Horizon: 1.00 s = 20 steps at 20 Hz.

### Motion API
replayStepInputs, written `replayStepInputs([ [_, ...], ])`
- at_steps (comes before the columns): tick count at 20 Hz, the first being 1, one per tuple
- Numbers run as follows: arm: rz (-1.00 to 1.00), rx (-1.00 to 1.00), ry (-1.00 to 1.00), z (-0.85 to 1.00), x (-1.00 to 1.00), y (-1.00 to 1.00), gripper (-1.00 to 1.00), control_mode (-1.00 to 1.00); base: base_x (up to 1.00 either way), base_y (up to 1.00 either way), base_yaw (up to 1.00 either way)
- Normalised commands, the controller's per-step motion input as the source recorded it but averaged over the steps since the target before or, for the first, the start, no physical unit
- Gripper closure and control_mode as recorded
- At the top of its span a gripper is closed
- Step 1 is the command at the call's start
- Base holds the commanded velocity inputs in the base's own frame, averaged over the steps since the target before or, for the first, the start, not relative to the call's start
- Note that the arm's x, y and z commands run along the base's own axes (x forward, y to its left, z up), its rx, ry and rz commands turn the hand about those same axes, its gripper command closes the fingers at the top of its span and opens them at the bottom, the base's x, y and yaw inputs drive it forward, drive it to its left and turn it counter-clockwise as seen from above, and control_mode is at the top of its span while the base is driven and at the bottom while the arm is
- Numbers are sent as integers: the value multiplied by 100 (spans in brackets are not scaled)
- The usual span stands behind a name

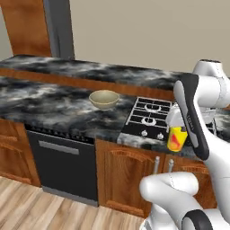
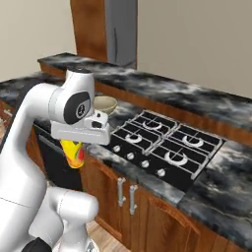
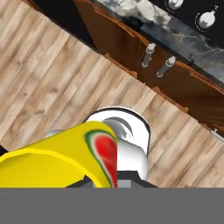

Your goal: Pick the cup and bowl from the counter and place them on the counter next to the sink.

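Cup [image 1: 176, 139] clamped in end effector [image 1: 178, 134], above cabinet front.

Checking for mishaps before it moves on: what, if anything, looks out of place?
Nothing looks spilled or damaged. The cup is off the counter, held in the gripper out past its front edge. The bowl sits upright beside the stovetop.

No readable text, labels, brands or numbers anywhere. The cup [image 3: 65, 159] carries only a picture, a red patch with a green edge like a watermelon slice, no lettering. The stove knobs [image 2: 138, 158] along the front edge of the counter [image 1: 54, 105] have no legible markings. The dishwasher front [image 1: 63, 164] is plain black, no badge visible.
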Motion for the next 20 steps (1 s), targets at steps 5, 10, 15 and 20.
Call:
replayStepInputs([
  [5, 0, 0, 0, 0, 0, 0, 100, 100, -15, 9, 81],
  [10, 0, 0, 0, 0, 0, 0, 100, 100, -27, 18, 82],
  [15, 0, 0, 0, 0, 0, 0, 100, 100, -16, 7, 81],
  [20, 0, 0, 0, 0, 0, 0, 100, 100, -21, 4, 81],
])
